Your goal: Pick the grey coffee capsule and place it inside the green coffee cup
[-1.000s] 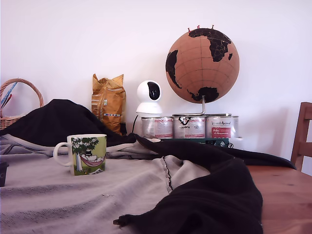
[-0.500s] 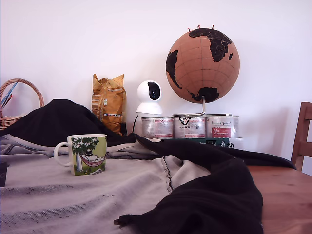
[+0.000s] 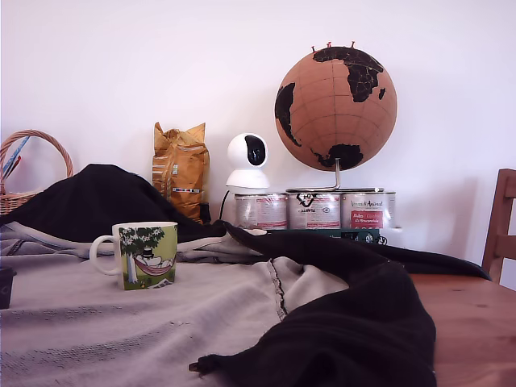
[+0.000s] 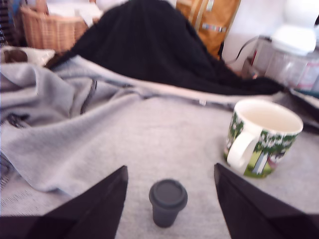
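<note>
The grey coffee capsule (image 4: 168, 201) stands upright on the grey cloth. It sits between the two dark fingers (image 4: 99, 209) of my gripper (image 4: 170, 168), which is open and holds nothing. Neither finger touches the capsule. The green coffee cup (image 4: 261, 137) stands a short way beyond the capsule and off to one side, with its white handle turned toward the gripper and its inside empty. In the exterior view the cup (image 3: 145, 254) stands on the cloth at the left. The arm is out of that view, and only a dark sliver of the capsule (image 3: 5, 287) shows at the left edge.
A grey blanket (image 3: 121, 322) and a black cloth (image 3: 355, 322) are rumpled over the wooden table (image 3: 476, 322). Behind them stand a wicker basket (image 3: 24, 169), an orange bag (image 3: 181, 169), a white camera (image 3: 247, 161), silver tins (image 3: 314, 210) and a cork globe (image 3: 334, 109). A chair (image 3: 501, 226) is at the right.
Almost nothing differs. The dark sliver at the exterior view's left edge has shifted very slightly; the cup and cloths stay put.
</note>
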`<state>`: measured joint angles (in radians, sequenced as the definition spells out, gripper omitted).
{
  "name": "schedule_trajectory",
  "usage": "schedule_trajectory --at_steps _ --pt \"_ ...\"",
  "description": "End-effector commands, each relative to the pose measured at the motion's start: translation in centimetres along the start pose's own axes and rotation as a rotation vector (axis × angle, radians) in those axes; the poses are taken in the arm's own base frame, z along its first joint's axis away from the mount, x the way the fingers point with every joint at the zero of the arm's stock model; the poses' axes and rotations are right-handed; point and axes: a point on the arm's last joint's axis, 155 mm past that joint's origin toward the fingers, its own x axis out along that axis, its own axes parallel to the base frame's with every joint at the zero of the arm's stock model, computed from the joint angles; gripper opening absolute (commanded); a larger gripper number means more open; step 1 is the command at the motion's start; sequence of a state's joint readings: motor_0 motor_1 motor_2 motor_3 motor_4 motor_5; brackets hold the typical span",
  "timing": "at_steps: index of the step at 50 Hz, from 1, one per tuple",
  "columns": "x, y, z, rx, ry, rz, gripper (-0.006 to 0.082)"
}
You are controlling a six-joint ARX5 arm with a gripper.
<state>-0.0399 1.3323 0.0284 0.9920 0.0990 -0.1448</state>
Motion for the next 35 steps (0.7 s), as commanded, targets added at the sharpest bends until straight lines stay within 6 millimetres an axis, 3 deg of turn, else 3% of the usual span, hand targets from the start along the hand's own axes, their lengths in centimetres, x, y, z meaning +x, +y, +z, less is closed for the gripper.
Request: schedule_trajectory --at_steps 1,20,24,30,35 --pt "1.6 0.1 -1.5 0.02 0.066 -0.003 0.0507" --pt "6.7 1.0 -4.0 0.057 0.18 0.01 0.0484" --pt "7.2 1.1 -4.0 0.057 0.182 0.012 0.0378" --pt "7.4 1.1 -3.5 0.058 0.168 0.011 0.0114" --pt "7.7 1.0 -2.6 0.054 0.139 0.008 0.007"
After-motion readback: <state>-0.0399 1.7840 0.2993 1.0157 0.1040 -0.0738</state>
